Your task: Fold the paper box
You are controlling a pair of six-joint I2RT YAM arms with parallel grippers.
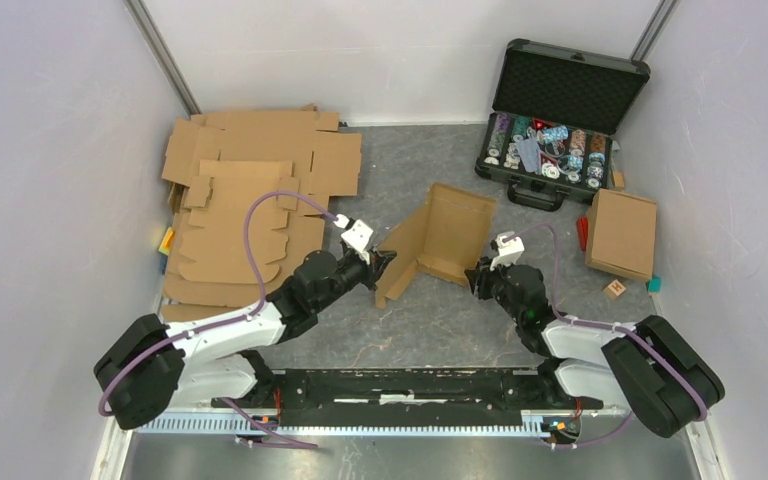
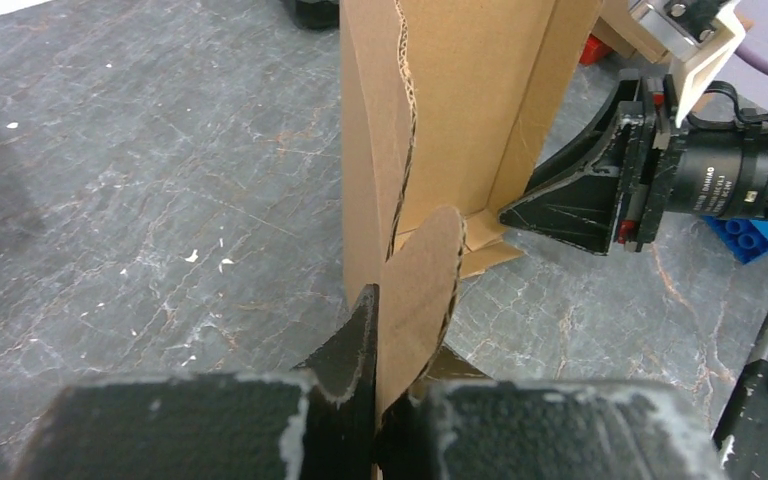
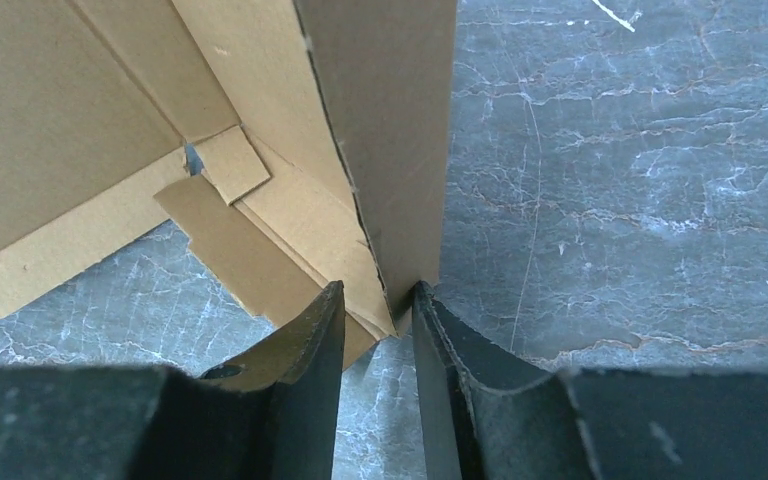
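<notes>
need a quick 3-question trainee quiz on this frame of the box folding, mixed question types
1. True or false: the left gripper is shut on a flap of the half-folded box.
2. In the top view, where does the stack of flat cardboard lie? A) far left of the table B) near right corner C) on top of the box
3. Fill in: the black case at the far right has its lid ____.
Key: 1 true; 2 A; 3 open.
</notes>
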